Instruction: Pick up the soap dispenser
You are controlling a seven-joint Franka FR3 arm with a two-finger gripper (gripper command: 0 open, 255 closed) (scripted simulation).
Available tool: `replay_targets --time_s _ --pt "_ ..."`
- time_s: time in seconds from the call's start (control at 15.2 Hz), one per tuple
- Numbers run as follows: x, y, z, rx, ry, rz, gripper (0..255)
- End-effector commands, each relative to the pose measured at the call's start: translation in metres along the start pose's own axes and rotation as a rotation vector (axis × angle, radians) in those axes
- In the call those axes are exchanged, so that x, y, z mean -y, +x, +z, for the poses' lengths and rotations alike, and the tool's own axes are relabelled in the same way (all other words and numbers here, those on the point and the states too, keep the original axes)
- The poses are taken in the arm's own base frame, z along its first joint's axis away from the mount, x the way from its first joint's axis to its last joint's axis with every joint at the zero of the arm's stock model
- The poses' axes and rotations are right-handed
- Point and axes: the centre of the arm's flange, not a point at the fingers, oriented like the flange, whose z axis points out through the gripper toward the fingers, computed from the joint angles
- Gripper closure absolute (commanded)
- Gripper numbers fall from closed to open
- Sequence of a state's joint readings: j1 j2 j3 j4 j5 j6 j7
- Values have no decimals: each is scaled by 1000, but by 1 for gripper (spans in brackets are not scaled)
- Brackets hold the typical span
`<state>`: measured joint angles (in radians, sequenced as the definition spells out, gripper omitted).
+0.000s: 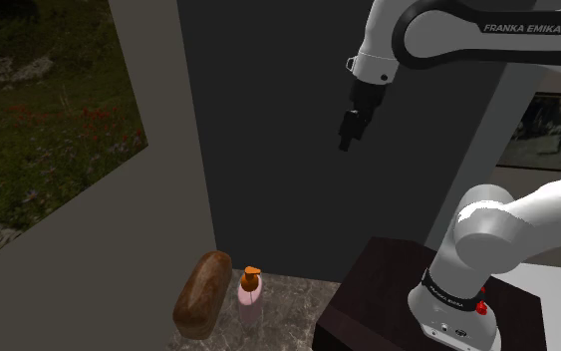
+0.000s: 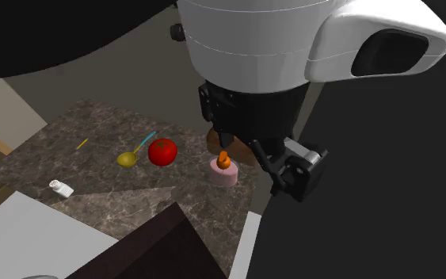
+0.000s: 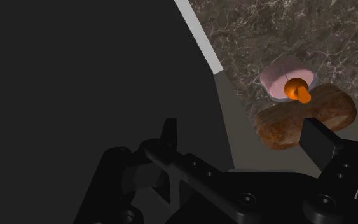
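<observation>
Marbled brown countertop (image 2: 94,131) lies below the white arm (image 1: 507,224), whose black gripper (image 1: 345,143) hangs high above it, fingers spread apart and clasping nothing. A brown bread loaf (image 1: 202,293) lies near the counter's edge. The pink, orange-pumped soap dispenser (image 1: 250,296) stands upright just beside the loaf, with a red tomato (image 2: 162,151) nearby.

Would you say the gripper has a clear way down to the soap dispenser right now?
Probably yes: the open gripper hangs well above, with nothing between it and the pink soap dispenser. The bread loaf right beside it may crowd one finger.
</observation>
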<state>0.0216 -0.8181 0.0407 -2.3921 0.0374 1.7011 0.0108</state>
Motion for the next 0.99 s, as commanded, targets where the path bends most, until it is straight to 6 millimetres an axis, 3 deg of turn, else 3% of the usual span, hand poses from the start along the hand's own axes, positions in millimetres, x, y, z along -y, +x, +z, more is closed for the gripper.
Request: replay_targets --time_s 0.0,0.92 --pt "0 0 0 0 0 0 0" --pt "94 63 151 57 -6 14 0"
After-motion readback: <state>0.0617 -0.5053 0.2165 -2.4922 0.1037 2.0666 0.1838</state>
